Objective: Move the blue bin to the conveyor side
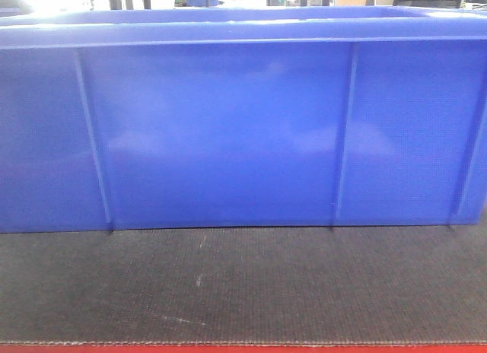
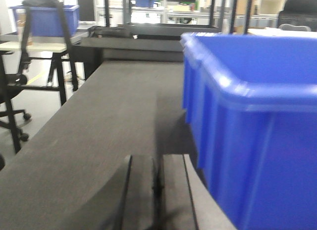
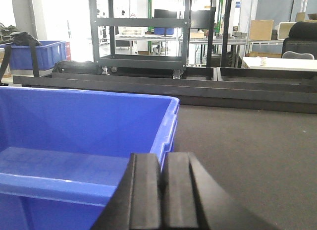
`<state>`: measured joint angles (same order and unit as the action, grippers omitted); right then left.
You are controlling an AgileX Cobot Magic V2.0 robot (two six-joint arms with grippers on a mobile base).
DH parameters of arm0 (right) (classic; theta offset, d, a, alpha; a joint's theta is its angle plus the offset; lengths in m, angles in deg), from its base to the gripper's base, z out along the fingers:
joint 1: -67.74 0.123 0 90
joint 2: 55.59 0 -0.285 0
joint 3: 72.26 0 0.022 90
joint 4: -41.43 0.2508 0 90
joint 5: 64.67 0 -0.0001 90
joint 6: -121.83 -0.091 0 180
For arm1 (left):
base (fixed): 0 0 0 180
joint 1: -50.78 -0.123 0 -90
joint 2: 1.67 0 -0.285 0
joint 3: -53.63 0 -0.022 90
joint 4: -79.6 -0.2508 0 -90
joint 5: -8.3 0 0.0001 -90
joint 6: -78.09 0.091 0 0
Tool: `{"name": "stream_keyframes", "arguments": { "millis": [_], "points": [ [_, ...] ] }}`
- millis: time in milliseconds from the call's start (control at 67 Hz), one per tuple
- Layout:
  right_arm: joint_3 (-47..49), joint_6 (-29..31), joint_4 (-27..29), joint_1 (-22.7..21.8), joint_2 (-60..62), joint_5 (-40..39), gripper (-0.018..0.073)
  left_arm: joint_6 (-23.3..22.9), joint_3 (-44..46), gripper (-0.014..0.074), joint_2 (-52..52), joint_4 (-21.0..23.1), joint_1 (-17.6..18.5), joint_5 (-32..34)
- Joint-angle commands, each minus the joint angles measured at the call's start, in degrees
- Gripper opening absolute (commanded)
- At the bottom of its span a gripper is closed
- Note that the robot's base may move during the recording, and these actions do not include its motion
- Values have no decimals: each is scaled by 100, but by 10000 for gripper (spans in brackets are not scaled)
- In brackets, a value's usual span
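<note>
- Dark grey textured belt point(image 1: 243, 284) fills the lower front view; a thin red edge strip point(image 1: 243, 348) runs along the very bottom of that frame.
- Blue bin point(image 1: 243, 132) stands on the belt, its long glossy side wall spanning the full frame width, thin vertical ribs showing, thickened rim on top.
- Room behind: workshop with black metal racks point(image 3: 143, 36), a white worktop point(image 3: 280, 64) at right, cardboard boxes point(image 3: 261, 29), and a second blue crate point(image 3: 34, 54) on a stand at far left.
- Black office chair point(image 2: 12, 96) sits at the left edge of the left wrist view, on the pale floor beside the belt.
- Left pincer point(image 2: 157, 190): fingers pressed together, nothing between them, low over the belt just beside the bin's end wall, not touching it as far as the view shows.
- Right pincer point(image 3: 161, 195): fingers pressed together, empty, sitting at the bin's near corner; whether it touches the rim I cannot tell.
- Both wrists point roughly level, along the belt towards the racks.
- Bin interior visible from the right wrist looks bare blue plastic.
</note>
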<state>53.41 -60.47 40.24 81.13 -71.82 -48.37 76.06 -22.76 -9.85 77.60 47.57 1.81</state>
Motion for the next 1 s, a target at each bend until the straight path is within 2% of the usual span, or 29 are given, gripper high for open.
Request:
{"name": "stream_keyframes", "arguments": {
  "millis": [0, 881, 985],
  "points": [
    [0, 22, -69, -24, 30, -130, -76, 9, -83, -17, 39, 28, -49, 358],
    [0, 35, -69, -24, 43, -131, -76, 9, -83, -17, 39, 28, -39, 457],
    [-13, 143, -221, -38, 43, -9, -76, 9, -83, -17, 39, 28, -39, 457]
  ]
}}
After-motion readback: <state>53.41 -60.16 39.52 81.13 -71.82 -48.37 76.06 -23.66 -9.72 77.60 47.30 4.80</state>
